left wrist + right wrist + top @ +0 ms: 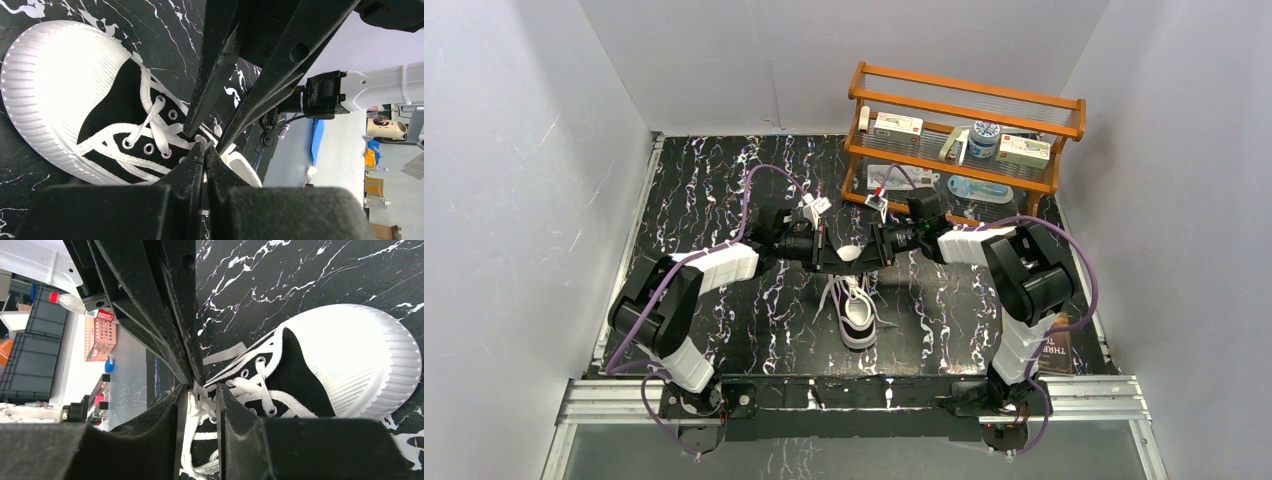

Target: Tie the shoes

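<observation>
1. Left pincer (205,150): fingers pressed flat together with no gap. Its tips sit at the upper eyelets. Whether a strand is nipped between them cannot be told.
2. Right pincer (197,395): set tip to tip against the left one, from the opposite side. Its jaws stand narrowly apart.
3. Laces (194,416): white and long. Several strands lie in the right pincer's gap, and the pads are not seen pressing them. The rest are threaded through metal eyelets just beside both tips, with loose ends trailing outward.
4. Sneaker (107,112): black canvas, directly beneath both pincers, resting on its sole. The ribbed white toe cap (50,80) points away from the tips, toward the far edge.
5. Surface (300,270): black with white marbling, under the sneaker.
6. Wooden rack (964,100): beyond the right pincer at the far edge, holding small boxes (897,125) and a jar (984,135).
7. Card (1054,355): brown and printed, well apart, by the right arm's lower link.
</observation>
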`<state>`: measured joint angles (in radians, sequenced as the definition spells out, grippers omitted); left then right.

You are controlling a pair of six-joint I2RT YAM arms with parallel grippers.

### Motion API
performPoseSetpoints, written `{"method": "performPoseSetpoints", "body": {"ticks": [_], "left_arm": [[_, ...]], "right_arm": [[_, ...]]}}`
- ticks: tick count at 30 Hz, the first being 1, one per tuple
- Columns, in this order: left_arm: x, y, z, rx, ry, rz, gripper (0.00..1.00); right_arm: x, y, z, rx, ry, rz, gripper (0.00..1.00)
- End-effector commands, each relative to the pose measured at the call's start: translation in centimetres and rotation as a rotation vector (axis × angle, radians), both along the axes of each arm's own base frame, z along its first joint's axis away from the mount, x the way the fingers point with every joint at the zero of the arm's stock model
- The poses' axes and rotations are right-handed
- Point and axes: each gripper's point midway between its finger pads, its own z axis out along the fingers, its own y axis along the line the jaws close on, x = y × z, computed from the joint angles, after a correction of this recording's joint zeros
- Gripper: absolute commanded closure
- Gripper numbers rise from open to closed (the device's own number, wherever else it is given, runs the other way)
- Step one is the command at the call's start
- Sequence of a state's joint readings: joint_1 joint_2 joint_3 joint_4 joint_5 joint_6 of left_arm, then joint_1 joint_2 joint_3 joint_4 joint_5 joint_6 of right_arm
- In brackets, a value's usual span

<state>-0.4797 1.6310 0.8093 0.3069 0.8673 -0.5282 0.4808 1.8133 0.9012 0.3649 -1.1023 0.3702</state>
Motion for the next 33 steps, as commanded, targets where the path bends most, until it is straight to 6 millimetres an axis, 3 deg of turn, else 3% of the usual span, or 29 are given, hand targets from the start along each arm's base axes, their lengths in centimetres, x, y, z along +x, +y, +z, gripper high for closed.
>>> {"method": "performPoseSetpoints", "body": {"ticks": [1,5,9,13,14,17,20,26,28,30,33], "left_arm": [[0.0,-0.3,1.6,-0.055,-0.043,-0.037,1.0],[0.1,-0.2,1.5,-0.054,-0.041,-0.038,1.0],[0.2,-0.3,1.5,-0.053,-0.042,-0.038,1.0],[0.4,-0.2,1.2,-0.031,-0.029,-0.03,1.0],[0.4,-0.2,1.3,-0.026,-0.026,-0.029,0.96],[0.7,0.2,1.5,0.007,-0.033,-0.002,0.73],[0.7,0.8,2.1,0.05,-0.039,0.033,0.65],[0.0,3.0,2.1,0.176,0.021,0.135,0.29],[-0.6,4.0,2.4,0.208,0.041,0.194,0.27],[-1.3,4.6,2.7,0.215,0.084,0.252,0.31],[-2.8,3.5,3.2,0.186,0.127,0.279,0.39]], "right_arm": [[0.5,0.8,1.3,0.053,-0.054,0.033,0.66],[0.3,0.8,1.2,0.061,-0.054,0.04,0.76],[0.3,0.8,1.3,0.069,-0.052,0.039,1.0],[0.3,0.8,1.3,0.061,-0.041,0.015,1.0],[0.5,0.7,1.2,0.055,-0.037,0.002,1.0],[0.6,0.7,1.0,0.042,-0.03,-0.028,1.0],[0.7,0.5,1.0,0.031,-0.029,-0.047,1.0],[1.1,0.4,0.9,0.016,-0.029,-0.077,1.0],[1.1,0.4,0.9,0.01,-0.031,-0.085,1.0],[1.2,0.3,1.0,0.005,-0.038,-0.094,1.0],[1.3,0.2,0.9,-0.003,-0.04,-0.107,1.0]]}}
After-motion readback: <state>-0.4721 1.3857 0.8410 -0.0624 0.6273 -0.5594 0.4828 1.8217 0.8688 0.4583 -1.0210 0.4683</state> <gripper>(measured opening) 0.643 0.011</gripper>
